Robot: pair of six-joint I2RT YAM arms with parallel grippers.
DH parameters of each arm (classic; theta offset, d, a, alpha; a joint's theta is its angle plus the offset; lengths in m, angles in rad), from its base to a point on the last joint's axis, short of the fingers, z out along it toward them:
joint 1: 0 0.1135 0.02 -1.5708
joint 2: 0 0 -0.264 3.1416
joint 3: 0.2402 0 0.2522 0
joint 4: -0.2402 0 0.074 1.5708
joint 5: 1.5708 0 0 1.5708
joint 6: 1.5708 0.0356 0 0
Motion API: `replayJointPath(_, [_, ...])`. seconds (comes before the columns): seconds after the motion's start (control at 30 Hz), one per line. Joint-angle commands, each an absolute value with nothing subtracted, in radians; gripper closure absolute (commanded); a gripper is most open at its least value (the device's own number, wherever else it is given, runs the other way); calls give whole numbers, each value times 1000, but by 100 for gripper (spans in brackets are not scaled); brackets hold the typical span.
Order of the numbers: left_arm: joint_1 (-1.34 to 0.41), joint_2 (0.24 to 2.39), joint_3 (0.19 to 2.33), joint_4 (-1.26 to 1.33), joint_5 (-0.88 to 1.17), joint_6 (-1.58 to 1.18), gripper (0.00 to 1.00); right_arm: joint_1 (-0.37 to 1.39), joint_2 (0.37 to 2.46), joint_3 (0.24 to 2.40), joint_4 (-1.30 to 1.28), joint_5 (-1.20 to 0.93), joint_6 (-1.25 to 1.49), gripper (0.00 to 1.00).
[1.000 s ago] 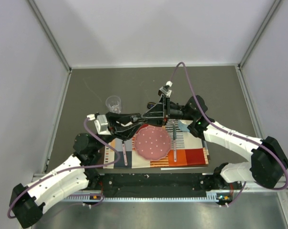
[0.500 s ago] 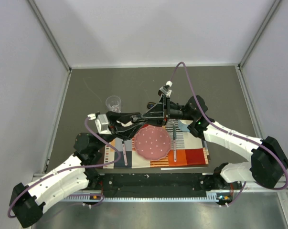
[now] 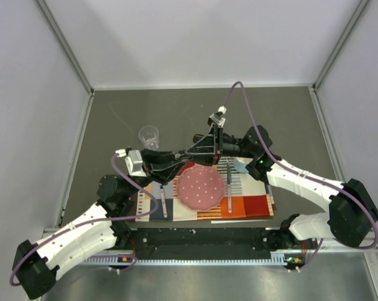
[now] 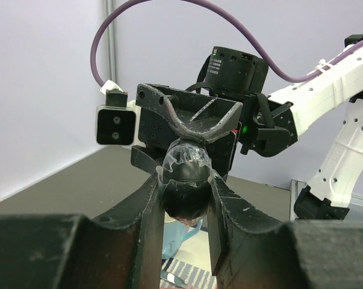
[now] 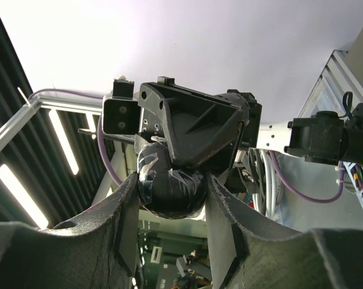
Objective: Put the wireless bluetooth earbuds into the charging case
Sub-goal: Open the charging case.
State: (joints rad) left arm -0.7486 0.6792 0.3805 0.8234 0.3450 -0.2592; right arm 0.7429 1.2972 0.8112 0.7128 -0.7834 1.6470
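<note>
Case point(image 4: 184, 180) location: raised off the tabletop point(image 3: 270, 119), above the far rim of the plate point(image 3: 201, 188), between two end effectors that meet nose to nose

Left end effector point(image 4: 185, 201): closed on the case, one finger on each flank. Right end effector point(image 5: 172, 208): fingers set partly apart and pressed against opposite sides of the same case, so it too appears to be gripping

Earbuds: not visible in any view. Whether they are inside the case, and whether the lid is open, cannot be told

Handling notes:
- The case looks like a small, light, rigid shell, rounded and glossy, with what seems to be a wrinkled clear film over it
- Expect a slippery surface: a pinch on the curved shoulders is likely to squeeze it out of the fingers
- Take hold across the widest flanks, below the lid seam, leaving the hinge free
- Use moderate force only; the hinge is probably the weakest part
</note>
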Motion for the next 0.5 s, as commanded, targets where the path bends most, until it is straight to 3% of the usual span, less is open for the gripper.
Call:
replayJointPath(0.0, [-746,696,393,854,351,-249,100,750,1298,825,770,-805,1641,100])
replayJointPath(0.1, [-746,699,397,835,351,-242,100,749,1290,822,764,-805,1629,84])
replayJointPath(0.13, [-746,696,396,834,351,-239,100,749,1284,822,752,-801,1617,67])
replayJointPath(0.27, [-746,669,374,841,308,-236,100,744,1224,862,528,-773,1444,38])
replayJointPath(0.33, [-746,652,357,851,296,-227,100,742,1185,906,366,-741,1376,29])
replayJointPath(0.47, [-744,635,308,928,261,-224,100,742,1161,969,233,-735,1257,27])
